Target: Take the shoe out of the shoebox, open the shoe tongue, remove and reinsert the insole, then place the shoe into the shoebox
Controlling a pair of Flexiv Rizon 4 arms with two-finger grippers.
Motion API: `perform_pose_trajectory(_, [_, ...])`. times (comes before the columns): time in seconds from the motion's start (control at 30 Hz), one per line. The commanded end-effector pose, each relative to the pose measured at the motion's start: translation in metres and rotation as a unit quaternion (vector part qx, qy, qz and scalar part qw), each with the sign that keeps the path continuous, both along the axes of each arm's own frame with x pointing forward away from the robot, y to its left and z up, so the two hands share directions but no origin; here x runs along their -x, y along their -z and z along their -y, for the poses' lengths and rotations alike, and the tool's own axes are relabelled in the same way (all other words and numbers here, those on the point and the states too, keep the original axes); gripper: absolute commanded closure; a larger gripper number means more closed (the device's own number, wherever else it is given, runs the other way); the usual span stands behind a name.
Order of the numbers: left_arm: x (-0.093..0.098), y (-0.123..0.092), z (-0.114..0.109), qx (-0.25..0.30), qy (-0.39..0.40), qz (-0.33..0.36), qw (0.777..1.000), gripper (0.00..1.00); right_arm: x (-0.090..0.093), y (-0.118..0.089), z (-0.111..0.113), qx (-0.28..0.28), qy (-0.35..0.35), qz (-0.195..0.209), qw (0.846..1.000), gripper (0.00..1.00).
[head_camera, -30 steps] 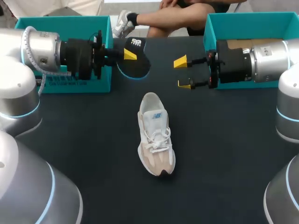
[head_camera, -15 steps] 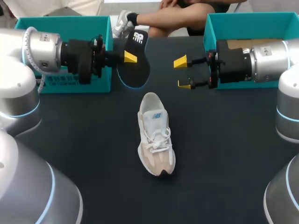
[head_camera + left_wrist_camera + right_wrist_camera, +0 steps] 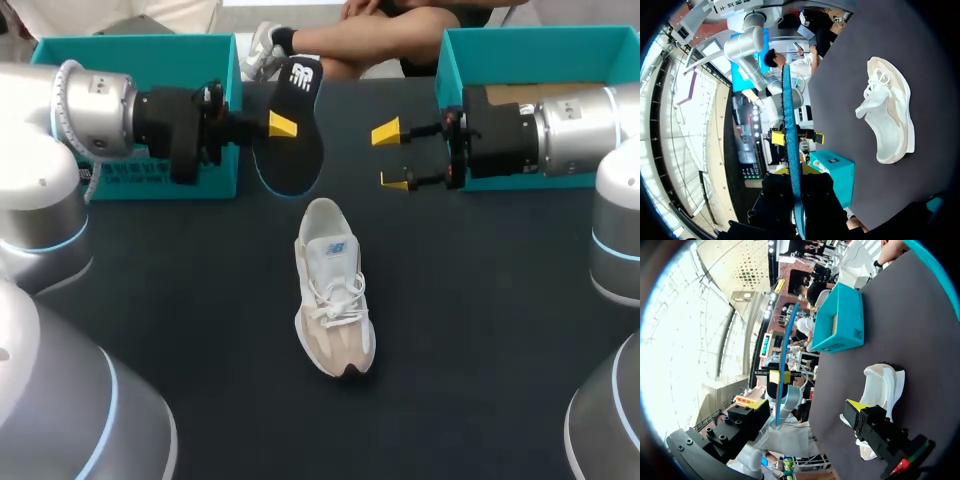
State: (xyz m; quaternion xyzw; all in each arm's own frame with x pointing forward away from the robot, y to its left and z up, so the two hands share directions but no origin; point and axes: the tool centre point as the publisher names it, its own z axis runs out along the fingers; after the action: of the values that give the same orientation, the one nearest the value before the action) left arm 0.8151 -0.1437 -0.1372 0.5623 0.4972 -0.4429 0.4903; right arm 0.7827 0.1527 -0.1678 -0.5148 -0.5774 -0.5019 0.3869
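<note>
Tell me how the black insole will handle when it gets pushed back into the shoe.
Likely light: the left pincer holds the insole aloft by one side. Probably bendy yet springy: edge-on it is a thin sheet, barely sagging. It may buckle if shoved into the shoe.

The insole (image 3: 292, 150) in the left fingers (image 3: 283, 125) more upright, logo end higher.

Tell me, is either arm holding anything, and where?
The left gripper pinches the insole at its side edge, about mid-length. The right gripper is open, holding nothing.
</note>
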Motion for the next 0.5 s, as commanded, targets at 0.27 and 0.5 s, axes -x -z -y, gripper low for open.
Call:
perform_pose_trajectory(0.27, [-0.002, 0.014, 0.012, 0.038, -0.002, 0.011, 0.999, 1.0, -0.01, 0.004, -0.028, -0.002, -0.014, -0.003, 1.0, 0.0])
perform_pose_trajectory(0.5, [-0.008, 0.013, 0.025, 0.017, -0.026, 0.025, 0.999, 1.0, -0.012, 0.0, -0.044, -0.005, -0.037, 0.01, 0.999, 0.0])
